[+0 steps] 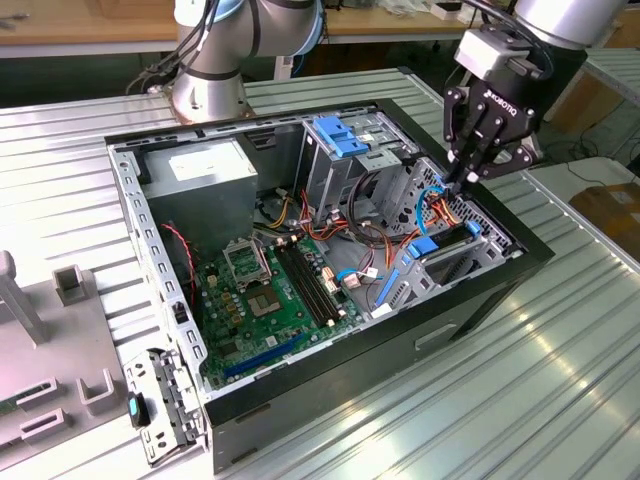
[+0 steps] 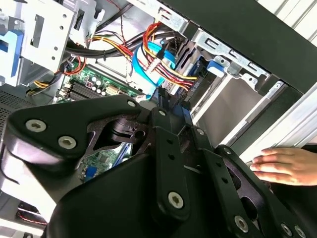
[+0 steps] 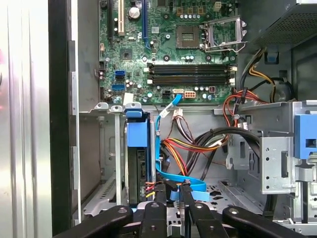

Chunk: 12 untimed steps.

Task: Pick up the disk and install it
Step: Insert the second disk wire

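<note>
— Where is the disk (image 3: 140,173)?

— It stands on its edge in a metal slot at one corner of the open computer case (image 1: 400,340). Its blue tab (image 3: 137,133) sticks out of the slot.

— And the gripper (image 1: 463,182)?

— It hangs just over the slot, right by the blue cable (image 3: 166,168) and the other wires. Its fingers are pinched close together and hold nothing.

— Anything else?

— A person's hand (image 2: 283,166) rests flat just outside the case.
</note>
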Available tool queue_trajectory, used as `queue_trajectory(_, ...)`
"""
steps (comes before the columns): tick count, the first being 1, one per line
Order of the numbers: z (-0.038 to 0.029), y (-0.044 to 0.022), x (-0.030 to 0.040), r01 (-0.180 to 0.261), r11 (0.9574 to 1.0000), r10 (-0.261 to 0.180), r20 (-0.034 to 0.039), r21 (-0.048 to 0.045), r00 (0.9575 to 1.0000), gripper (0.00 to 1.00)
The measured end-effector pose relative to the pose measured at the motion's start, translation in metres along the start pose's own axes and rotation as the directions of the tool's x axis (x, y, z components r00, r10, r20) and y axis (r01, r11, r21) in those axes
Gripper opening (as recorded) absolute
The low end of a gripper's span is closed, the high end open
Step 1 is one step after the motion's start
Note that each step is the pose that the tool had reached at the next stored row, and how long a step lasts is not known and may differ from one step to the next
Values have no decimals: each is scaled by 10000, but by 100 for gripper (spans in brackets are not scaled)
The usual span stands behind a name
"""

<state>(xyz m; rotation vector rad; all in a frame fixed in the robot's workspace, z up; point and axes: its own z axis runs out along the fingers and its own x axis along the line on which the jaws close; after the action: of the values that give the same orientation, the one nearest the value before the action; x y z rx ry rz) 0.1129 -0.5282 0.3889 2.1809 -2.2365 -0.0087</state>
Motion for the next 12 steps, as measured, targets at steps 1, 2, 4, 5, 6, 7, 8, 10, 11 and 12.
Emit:
queue_trajectory(1, 5, -3, -1, 0, 10000, 0, -8, 0, 10000, 25)
queue_trajectory(2, 20, -5, -3, -1, 10000, 1, -37, 1, 10000, 25)
queue_trajectory(4, 56, -7, -12, -1, 10000, 1, -78, 2, 10000, 25)
queue_trajectory(5, 72, -8, -15, -1, 10000, 1, -100, 2, 9999, 25)
queue_trajectory(6, 92, -8, -19, -1, 10000, 2, -117, 3, 9999, 25)
queue_trajectory(7, 122, -9, -20, -2, 10000, 2, -131, 3, 9999, 25)
queue_trajectory(8, 140, -9, -20, -2, 10000, 2, -138, 3, 9999, 24)
queue_trajectory(10, 162, -9, -21, -3, 10000, 3, -154, 4, 9999, 16)
queue_trajectory(11, 162, -9, -20, -2, 10000, 2, -155, 4, 9999, 16)
queue_trajectory(12, 163, -9, -20, -2, 10000, 2, -154, 4, 9999, 16)
